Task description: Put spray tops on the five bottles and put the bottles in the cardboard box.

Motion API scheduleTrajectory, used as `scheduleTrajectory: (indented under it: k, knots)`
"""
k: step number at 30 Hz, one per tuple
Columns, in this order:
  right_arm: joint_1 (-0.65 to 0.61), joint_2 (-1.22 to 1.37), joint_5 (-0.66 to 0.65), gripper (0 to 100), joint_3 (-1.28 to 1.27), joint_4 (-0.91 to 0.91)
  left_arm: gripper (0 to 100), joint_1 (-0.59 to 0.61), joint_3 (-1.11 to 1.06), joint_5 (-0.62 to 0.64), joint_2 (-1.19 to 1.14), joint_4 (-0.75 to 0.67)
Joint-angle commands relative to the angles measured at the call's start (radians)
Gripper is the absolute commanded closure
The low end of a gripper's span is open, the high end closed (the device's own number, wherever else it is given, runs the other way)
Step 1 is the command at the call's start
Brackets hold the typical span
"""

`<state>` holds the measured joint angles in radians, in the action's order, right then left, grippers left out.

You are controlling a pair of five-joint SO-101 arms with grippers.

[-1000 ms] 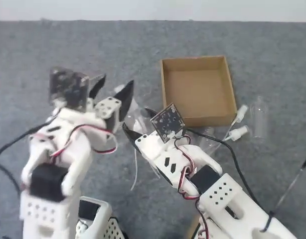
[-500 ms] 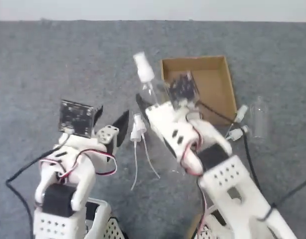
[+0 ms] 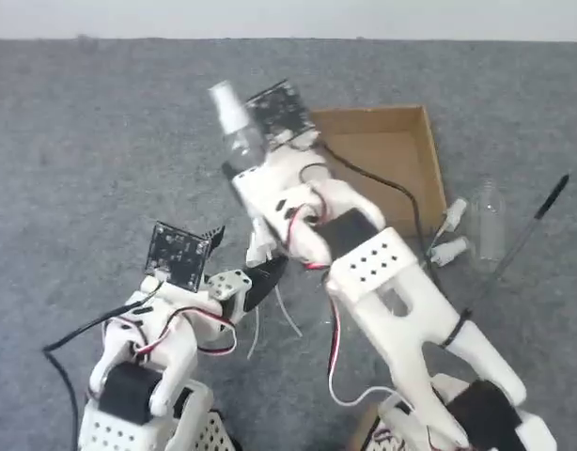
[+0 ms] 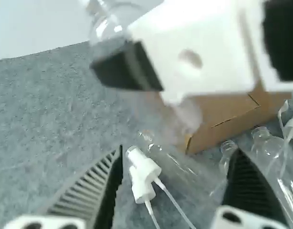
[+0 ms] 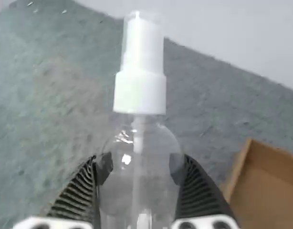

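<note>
Left of the cardboard box and nearer the arm bases, the left gripper is spread open, and a spray top is seen lying loose between its jaws. Just left of the box, a capped bottle is clamped in the right gripper. Its long axis is tilted, with the spray head pointed up and away from the box. Right of the box, an uncapped bottle is laid on the table.

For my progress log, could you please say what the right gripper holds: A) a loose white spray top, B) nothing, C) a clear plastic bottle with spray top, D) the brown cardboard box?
C: the right gripper is shut on the clear plastic bottle, its white spray top fitted.
</note>
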<state>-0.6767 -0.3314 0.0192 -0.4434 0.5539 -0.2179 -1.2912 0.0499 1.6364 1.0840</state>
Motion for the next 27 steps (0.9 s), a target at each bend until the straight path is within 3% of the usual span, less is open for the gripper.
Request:
scheduleTrajectory:
  k: [1, 8, 27]
  knots:
    - [-0.064, -0.087, 0.017, 99.3, 0.109, 0.150, 67, -0.005, -0.030, 0.018, 0.020, -0.091]
    - [-0.059, -0.252, 0.017, 99.3, 0.104, 0.320, 67, -0.005, -0.050, 0.018, 0.020, -0.110]
    - [0.013, -0.470, -0.055, 99.3, -0.103, 0.337, 67, -0.005, -0.051, 0.017, 0.020, -0.112]
